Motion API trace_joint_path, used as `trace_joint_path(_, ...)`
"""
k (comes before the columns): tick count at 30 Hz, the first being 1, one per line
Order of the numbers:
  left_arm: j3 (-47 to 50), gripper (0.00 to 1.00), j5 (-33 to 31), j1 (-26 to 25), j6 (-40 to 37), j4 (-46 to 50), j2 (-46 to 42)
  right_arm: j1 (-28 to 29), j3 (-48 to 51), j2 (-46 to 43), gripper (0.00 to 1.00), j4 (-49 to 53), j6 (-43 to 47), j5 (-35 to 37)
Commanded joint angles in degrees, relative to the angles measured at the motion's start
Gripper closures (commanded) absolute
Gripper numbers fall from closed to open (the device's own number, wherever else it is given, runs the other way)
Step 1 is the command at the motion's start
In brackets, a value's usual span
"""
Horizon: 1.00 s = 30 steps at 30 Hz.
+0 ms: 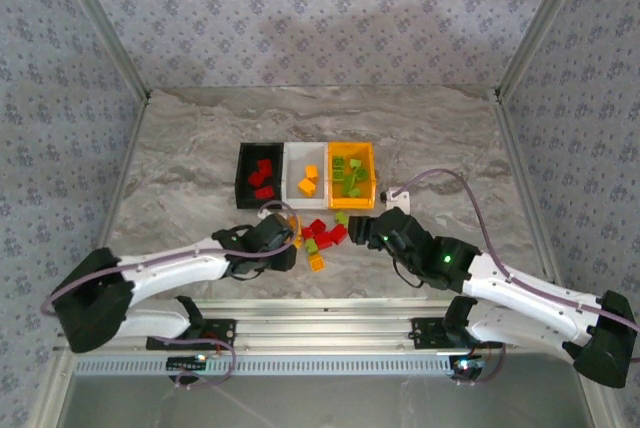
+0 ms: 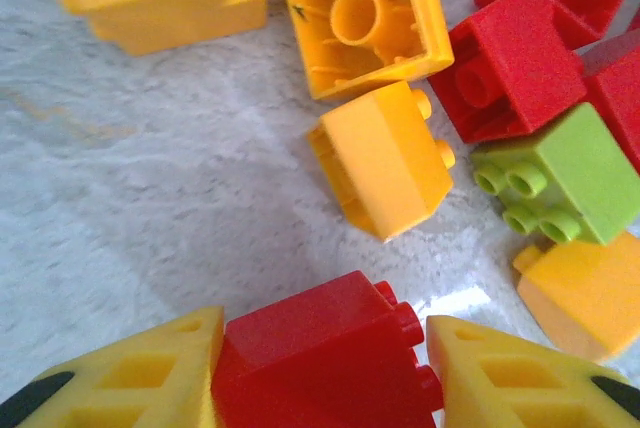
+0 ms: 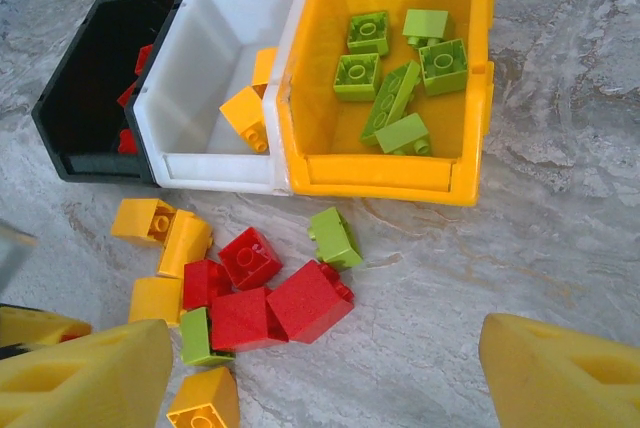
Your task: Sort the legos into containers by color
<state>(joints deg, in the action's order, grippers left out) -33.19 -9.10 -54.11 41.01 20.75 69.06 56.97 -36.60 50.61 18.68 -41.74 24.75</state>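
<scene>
The left gripper [image 2: 325,348] is down at the table [image 2: 150,208], its two yellow fingers [image 2: 130,378] pinching a red brick [image 2: 315,368] by its flanks, studs turned toward the right-hand finger; just beyond lie an orange brick on its side [image 2: 385,158], an upturned orange brick [image 2: 365,13] with its hollow underside showing, a green brick [image 2: 560,178] with its studs facing the camera and more red bricks [image 2: 515,68] touching one another; the right gripper [image 3: 325,348] hangs to the right of the loose pile [image 3: 250,288], its fingers [image 3: 80,373] spread wide with nothing between them; the pile, a mix of red, orange and green pieces, sits on the marble just in front of the three joined bins; the black bin [image 3: 60,128] on the left holds red pieces [image 3: 135,68], the white bin [image 3: 215,163] in the middle holds orange pieces [image 3: 245,113], and the orange-yellow bin [image 3: 380,173] on the right holds green pieces [image 3: 395,78]; one lone green brick [image 3: 335,238] lies close to the front wall of the orange-yellow bin, a little apart from the rest.
</scene>
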Motion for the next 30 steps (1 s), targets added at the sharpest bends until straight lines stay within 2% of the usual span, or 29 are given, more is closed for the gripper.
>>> trace_joint_path(1,-1.49,0.58,-3.51,0.88,0.70,7.37,-8.29,-0.10,0.65,-1.08,0.18,0.60,-1.47,1.81)
trace_joint_path(4,-4.97,0.58,-3.03,5.68,-0.74,10.67,-13.47,-0.10,0.82,-1.15,0.18,0.38,-1.47,1.78)
trace_joint_path(8,-12.72,0.58,-3.02,12.18,-4.49,10.63,-11.43,-0.17,0.85,-1.05,0.18,0.71,-1.77,2.01)
trace_joint_path(15,-24.06,0.58,-3.08,21.87,-8.28,2.98,6.00,-0.41,1.25,-1.04,0.18,1.95,-2.56,2.34)
trace_joint_path(19,-30.24,0.58,-4.96,25.26,-9.23,2.10,15.58,-0.52,1.44,-1.17,0.18,1.97,-2.70,2.32)
trace_joint_path(24,-34.73,0.56,-4.87,27.69,-9.61,1.69,22.48,-0.51,1.96,-1.21,0.17,1.81,-3.09,1.80)
trace_joint_path(26,-36.07,0.50,-4.64,27.94,-9.57,2.17,24.18,-0.46,2.06,-1.19,0.17,1.77,-3.19,1.28)
trace_joint_path(30,-37.03,0.31,-3.04,27.94,-9.06,2.22,24.51,-0.41,2.50,-1.05,0.17,1.72,-3.67,0.98)
